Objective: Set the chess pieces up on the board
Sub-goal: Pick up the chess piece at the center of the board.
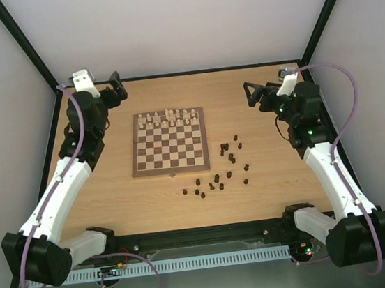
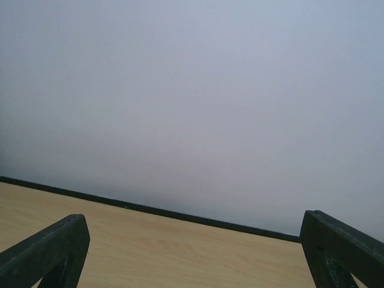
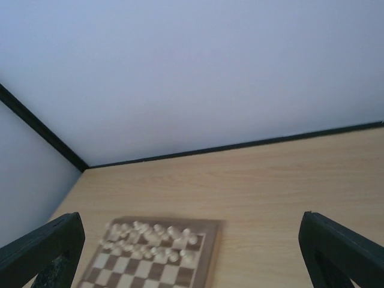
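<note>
Dark chess pieces (image 1: 225, 168) loose on tabletop (image 1: 273, 169), 4 o'clock of board (image 1: 169, 154). Likely light, rigid, topple-prone; pinch mid-body from above. Spread wide, empty: left fingers (image 2: 51, 252), right fingers (image 3: 342, 252).

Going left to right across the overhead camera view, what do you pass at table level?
In order: left gripper → board → chess pieces, dark and loose on the table off the board's near right corner → right gripper.
</note>
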`<action>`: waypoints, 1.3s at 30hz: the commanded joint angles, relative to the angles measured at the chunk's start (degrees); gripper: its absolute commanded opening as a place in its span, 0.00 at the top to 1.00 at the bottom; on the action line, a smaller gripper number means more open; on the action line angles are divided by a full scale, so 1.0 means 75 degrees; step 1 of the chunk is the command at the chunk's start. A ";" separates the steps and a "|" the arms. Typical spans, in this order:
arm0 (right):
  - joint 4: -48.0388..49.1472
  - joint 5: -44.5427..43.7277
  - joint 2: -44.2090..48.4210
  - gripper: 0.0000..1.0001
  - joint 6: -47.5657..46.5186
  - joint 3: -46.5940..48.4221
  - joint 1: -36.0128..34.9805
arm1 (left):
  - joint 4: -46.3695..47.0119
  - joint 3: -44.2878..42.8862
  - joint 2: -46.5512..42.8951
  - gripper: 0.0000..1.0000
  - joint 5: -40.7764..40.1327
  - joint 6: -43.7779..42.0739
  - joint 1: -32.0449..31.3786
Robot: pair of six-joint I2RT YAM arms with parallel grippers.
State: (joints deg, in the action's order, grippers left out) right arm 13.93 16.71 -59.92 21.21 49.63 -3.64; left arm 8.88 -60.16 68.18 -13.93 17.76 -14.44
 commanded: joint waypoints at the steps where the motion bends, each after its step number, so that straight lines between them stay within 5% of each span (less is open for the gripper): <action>1: -0.2674 0.0028 0.0015 0.02 0.0910 0.1001 -0.0024 | -0.1599 -0.0393 -0.0385 0.01 0.0448 0.0968 -0.0283; 3: -0.3372 -0.0634 0.0157 0.01 0.1448 0.1073 -0.0019 | -0.1743 -0.0307 -0.0596 0.01 0.1106 0.1240 -0.0293; 9: -0.3709 -0.0144 0.0301 0.01 0.1846 0.0575 -0.0030 | -0.2466 0.0359 -0.1290 0.01 0.2918 0.1146 -0.0301; 18: -0.4458 -0.1810 0.0021 0.01 0.1321 0.0523 -0.1287 | -0.1373 0.2472 -0.2194 0.01 0.4946 0.1920 0.0140; 23: -0.4670 -0.3518 -0.1166 0.00 0.1311 0.0611 -0.2766 | -0.1575 0.2564 -0.2310 0.01 0.3857 0.2178 -0.0817; 26: -0.4842 -0.3903 -0.2126 0.12 0.1121 0.0946 -0.3097 | -0.2360 0.2306 -0.1899 0.01 0.3347 0.1801 -0.1374; 32: -0.4786 -0.4818 -0.2786 0.23 0.0809 0.1282 -0.3250 | -0.2841 0.2434 -0.1828 0.01 0.2174 0.1836 -0.2195; 39: -0.4660 -0.5202 -0.3549 0.41 0.0673 0.1587 -0.3230 | -0.2724 0.2667 -0.2101 0.01 0.2363 0.1677 -0.2296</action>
State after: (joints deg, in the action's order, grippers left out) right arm -19.44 -19.07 -82.87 27.55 59.29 -27.79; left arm -9.89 -40.75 54.08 5.93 31.24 -31.03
